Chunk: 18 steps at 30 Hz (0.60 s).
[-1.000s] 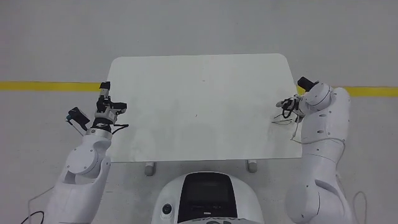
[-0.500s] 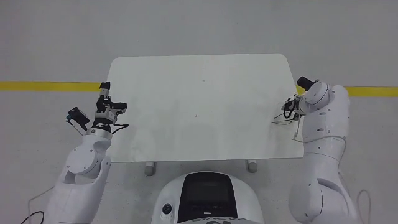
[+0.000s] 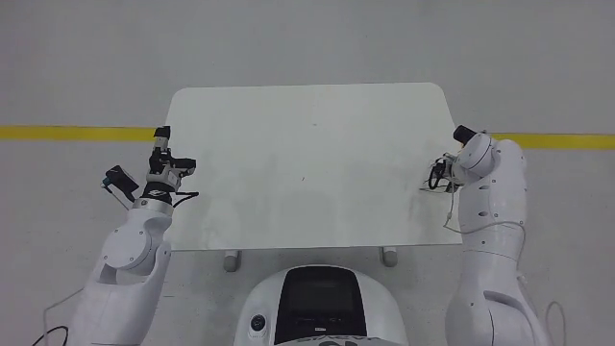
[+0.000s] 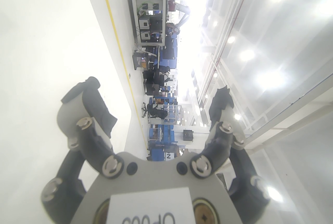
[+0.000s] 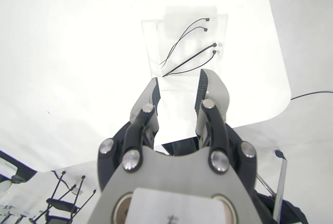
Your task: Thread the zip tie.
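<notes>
Because the zip ties (image 5: pixel 192 57) are thin, light and springy, we judge they will skate on the clear sheet (image 5: pixel 153 40) beneath them. A pinch on one strap close to its stiffer head end looks safest. Four lie fanned there, tails crossing, near a corner of the table (image 5: pixel 78 27). Our right fingers (image 5: pixel 208 87) hang just short of them, partly closed and empty. Our left fingers (image 4: pixel 88 108), spread wide and empty, sit by the opposite table edge.

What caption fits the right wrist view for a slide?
Partly open right gripper aimed at four black zip ties lying on a clear sheet on the white table.
</notes>
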### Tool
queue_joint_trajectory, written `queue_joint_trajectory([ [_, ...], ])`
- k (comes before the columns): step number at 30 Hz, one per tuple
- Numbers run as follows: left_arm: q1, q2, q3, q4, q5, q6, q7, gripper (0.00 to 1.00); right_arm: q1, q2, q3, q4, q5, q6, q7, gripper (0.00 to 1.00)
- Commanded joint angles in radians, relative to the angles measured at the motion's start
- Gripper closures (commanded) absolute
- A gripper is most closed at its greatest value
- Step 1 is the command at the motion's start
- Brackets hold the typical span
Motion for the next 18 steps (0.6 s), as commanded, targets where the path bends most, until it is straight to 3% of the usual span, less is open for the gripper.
queue_joint_trajectory([
  [1,0.000,0.000,0.000,0.000,0.000,0.000,0.000,0.00,0.000,0.002,-0.003,0.002,0.001,0.006,0.000,0.70],
  [12,0.000,0.000,0.000,0.000,0.000,0.000,0.000,0.00,0.025,0.011,-0.020,0.059,-0.009,0.063,-0.015,0.74],
  [18,0.000,0.000,0.000,0.000,0.000,0.000,0.000,0.00,0.042,0.012,-0.012,0.106,-0.012,0.063,-0.051,0.75],
])
